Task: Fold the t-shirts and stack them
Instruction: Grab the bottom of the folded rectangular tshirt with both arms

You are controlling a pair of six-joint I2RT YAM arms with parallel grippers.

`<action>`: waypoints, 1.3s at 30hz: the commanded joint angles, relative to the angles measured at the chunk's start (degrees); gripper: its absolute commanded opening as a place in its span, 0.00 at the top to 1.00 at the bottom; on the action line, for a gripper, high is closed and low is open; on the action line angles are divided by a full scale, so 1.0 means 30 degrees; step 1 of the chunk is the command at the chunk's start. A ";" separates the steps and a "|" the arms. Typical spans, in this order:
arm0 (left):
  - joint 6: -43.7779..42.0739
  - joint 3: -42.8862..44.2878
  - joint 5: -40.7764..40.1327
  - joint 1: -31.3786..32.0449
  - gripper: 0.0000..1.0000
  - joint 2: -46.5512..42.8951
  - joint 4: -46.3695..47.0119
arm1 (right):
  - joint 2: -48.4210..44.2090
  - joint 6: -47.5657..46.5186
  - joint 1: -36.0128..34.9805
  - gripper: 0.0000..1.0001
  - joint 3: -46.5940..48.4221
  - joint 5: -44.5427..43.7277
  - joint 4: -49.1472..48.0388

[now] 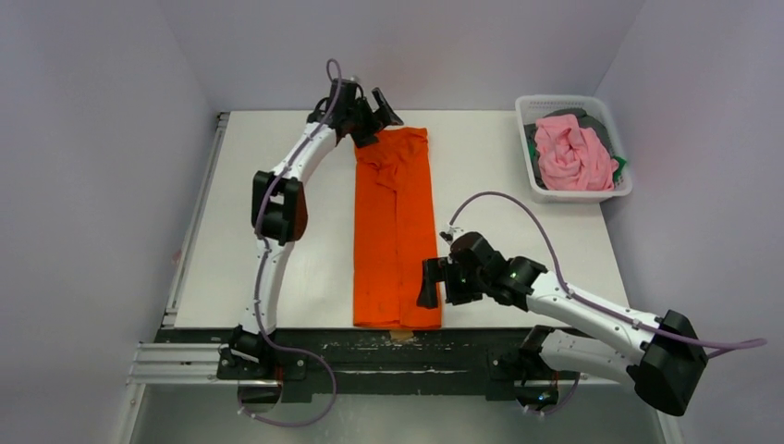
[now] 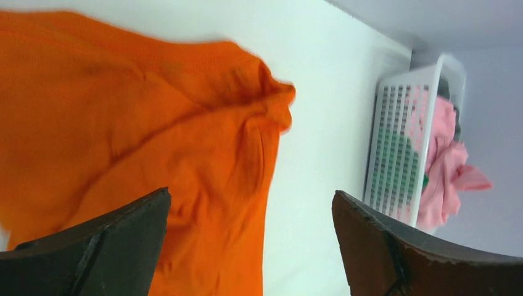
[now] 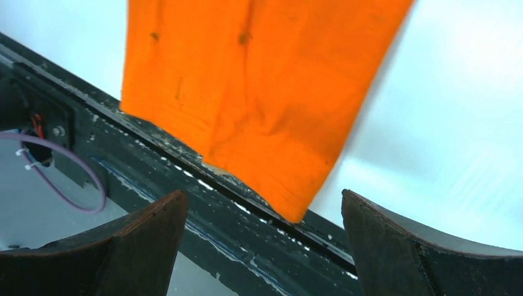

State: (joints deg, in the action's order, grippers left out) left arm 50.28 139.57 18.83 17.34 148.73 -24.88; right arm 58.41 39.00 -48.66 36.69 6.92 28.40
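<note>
The orange t-shirt (image 1: 396, 231) lies folded into a long narrow strip down the middle of the white table (image 1: 277, 185), from the far edge to the near edge. My left gripper (image 1: 370, 113) is open and empty just above the strip's far left end; the left wrist view shows the cloth (image 2: 123, 135) below the spread fingers (image 2: 111, 246). My right gripper (image 1: 428, 283) is open and empty beside the strip's near right corner, which shows in the right wrist view (image 3: 265, 105). A pink t-shirt (image 1: 573, 153) lies bunched on darker shirts in the basket.
A white mesh basket (image 1: 578, 192) stands at the table's far right corner and shows in the left wrist view (image 2: 401, 148). A black metal rail (image 1: 370, 342) runs along the near table edge; the strip's near end reaches it.
</note>
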 commanded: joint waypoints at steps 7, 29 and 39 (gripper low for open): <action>-0.3194 -2.1736 -0.2792 0.2154 0.00 -2.0798 0.0600 | 0.0906 0.1458 0.0050 0.19 -0.2184 0.0779 -0.1020; 0.1784 -3.9596 -0.0738 0.8489 0.49 -3.0940 0.2276 | 0.1866 0.1838 0.0050 0.66 -0.3954 0.1943 -0.3226; 0.1172 -3.8541 -0.0633 0.8984 1.00 -2.9115 0.2949 | 0.2121 0.1654 0.0050 0.94 -0.3825 0.2666 -0.3587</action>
State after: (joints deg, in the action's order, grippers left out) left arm 54.81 21.21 16.08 43.94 61.12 -18.74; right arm 64.40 44.21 -48.69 24.82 13.08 18.90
